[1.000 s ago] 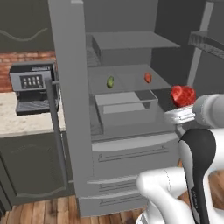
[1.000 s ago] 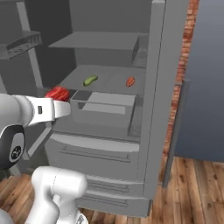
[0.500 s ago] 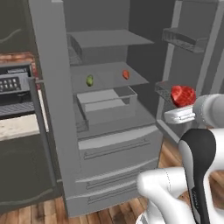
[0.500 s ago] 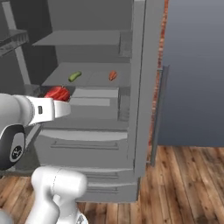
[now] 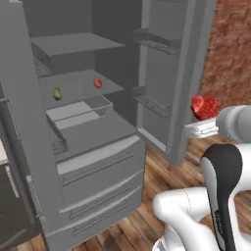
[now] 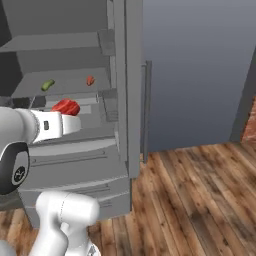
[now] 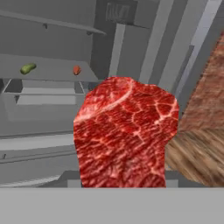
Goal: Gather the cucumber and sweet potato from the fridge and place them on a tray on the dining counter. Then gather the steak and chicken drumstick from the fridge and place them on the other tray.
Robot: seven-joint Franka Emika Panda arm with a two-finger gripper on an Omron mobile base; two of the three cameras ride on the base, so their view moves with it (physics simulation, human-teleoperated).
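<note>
Swung rightward, both base views showed the open fridge (image 5: 93, 162) farther left; fingers clamped the steak (image 7: 124, 133), cucumber (image 5: 57, 93) shelved behind.

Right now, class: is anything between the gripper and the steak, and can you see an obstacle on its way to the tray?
Nothing separates them: the gripper already holds the steak, outside the open fridge. The tray and dining counter are not in view, so that path cannot be judged; the open fridge, its door and bare wood floor lie nearby.

Kitchen: open fridge (image 5: 88, 162), wood floor (image 6: 200, 200), brick wall (image 5: 230, 59).
</note>
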